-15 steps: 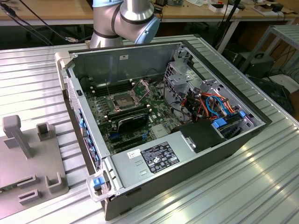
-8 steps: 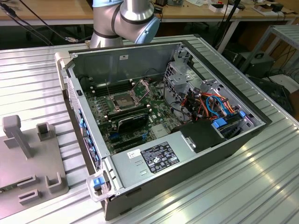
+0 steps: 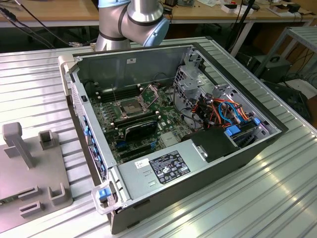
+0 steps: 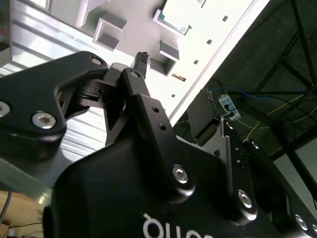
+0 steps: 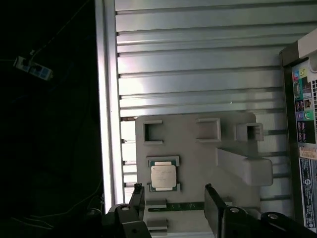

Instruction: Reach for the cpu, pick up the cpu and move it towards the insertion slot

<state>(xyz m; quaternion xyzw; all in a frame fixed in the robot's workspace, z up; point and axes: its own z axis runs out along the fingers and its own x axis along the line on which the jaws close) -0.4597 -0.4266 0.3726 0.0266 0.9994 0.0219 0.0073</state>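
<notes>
In the first wrist view the cpu [image 5: 163, 176], a small silvery square chip, lies flat in a shallow nest on the grey fixture plate [image 5: 198, 153]. My gripper [image 5: 174, 198] hangs above the plate, open, with nothing between its two black fingers [image 5: 136, 197]. The cpu sits just beyond the fingertips, closer to one finger than the other. In the exterior view the insertion slot [image 3: 130, 107] is a square socket with a shiny frame on the motherboard inside the open computer case [image 3: 228, 148], and its metal cover [image 3: 149, 92] is tipped up.
The fixture plate [image 3: 29, 168] with raised grey blocks lies on the ribbed metal table [image 3: 277, 198] at the exterior view's left, beside the case. A black graphics card [image 3: 141, 130], cables and a drive cage [image 3: 190, 84] fill the case. The table edge [image 5: 106, 124] runs close to the plate.
</notes>
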